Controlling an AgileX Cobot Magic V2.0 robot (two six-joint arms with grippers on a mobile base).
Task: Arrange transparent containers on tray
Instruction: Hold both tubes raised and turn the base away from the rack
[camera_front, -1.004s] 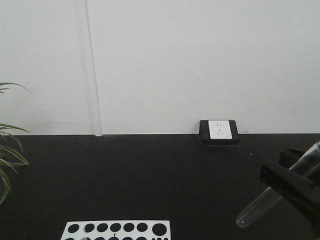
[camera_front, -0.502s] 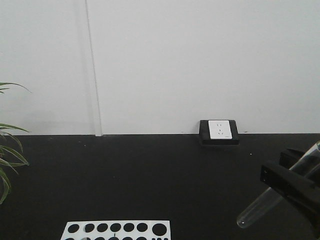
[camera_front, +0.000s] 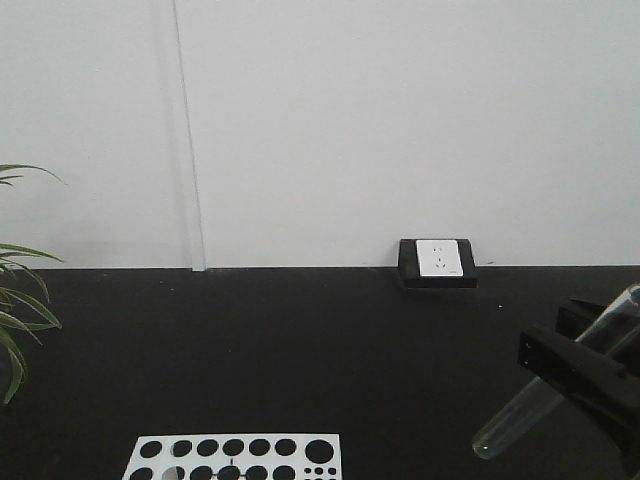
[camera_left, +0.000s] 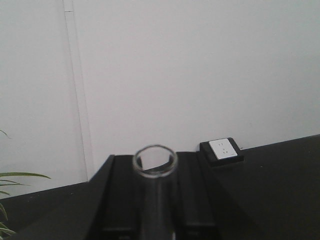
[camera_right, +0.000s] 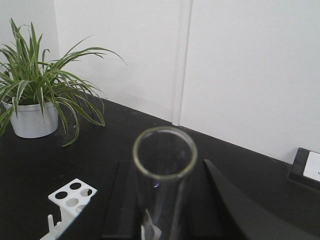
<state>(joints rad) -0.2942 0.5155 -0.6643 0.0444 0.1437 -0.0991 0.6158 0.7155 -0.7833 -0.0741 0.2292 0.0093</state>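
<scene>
Black table top (camera_front: 300, 350) is stretching across the room, and a white wall (camera_front: 400, 120) is standing behind it. A socket box (camera_front: 438, 258) is sitting where they meet, and a green plant (camera_right: 35, 85) is growing far to the left. The right gripper (camera_front: 565, 345) is squeezing the right test tube (camera_front: 510, 425), which is tilting above the table, well right of the white rack (camera_front: 235, 455). The left gripper (camera_left: 152, 190) is squeezing the left test tube (camera_left: 155, 172). More of the rack is showing than a moment ago.

Black table (camera_front: 250, 350): holed tray (camera_front: 328, 446), socket (camera_front: 438, 260), plant (camera_right: 35, 85)
</scene>
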